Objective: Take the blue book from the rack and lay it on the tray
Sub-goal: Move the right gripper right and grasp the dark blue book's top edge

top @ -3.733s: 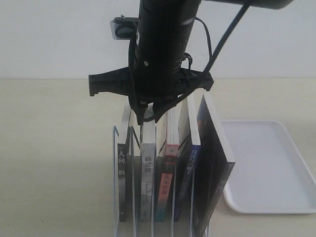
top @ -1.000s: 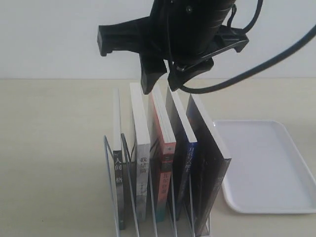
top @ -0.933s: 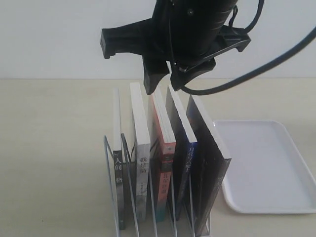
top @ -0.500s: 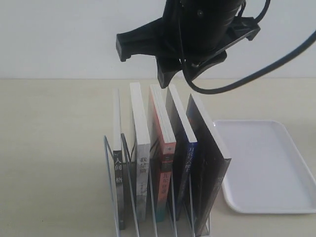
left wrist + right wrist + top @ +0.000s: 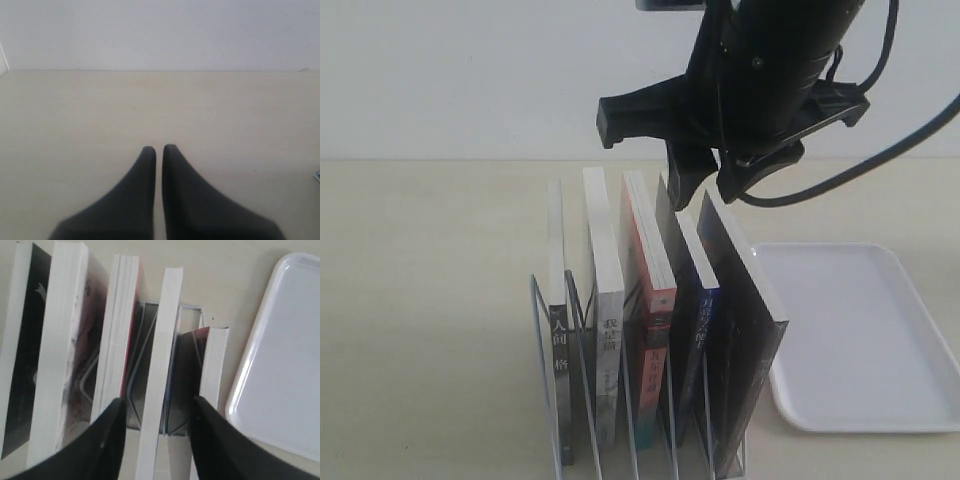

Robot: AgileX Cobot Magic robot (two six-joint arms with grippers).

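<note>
Over the rack: the right gripper [image 5: 705,190] hangs just above the books. Its jaws are open and stand one on each side of the top edge of the thin blue paperback book [image 5: 161,355]. We see a gap at both sides, so nothing is gripped yet.
Left gripper [image 5: 159,148]: its jaws are closed together and empty, over the bare beige desk [image 5: 75,110].
Where the book is: in the silver wire rack [image 5: 542,350], between the red-spined book [image 5: 658,330] and the large black book [image 5: 750,330], close to both. The shallow white plastic tray [image 5: 850,340] lies near the rack and holds nothing.
Which way it points: it stands upright with its dark blue spine toward the exterior camera. Its long axis runs up and down, and the white page edge is on top.
How it will handle: we judge it light, thin and a little bendy, with a rather smooth cover.
Where to hold: we would pinch both covers at the top edge, near the middle, and lift straight up so that neighbours and wires do not catch.
</note>
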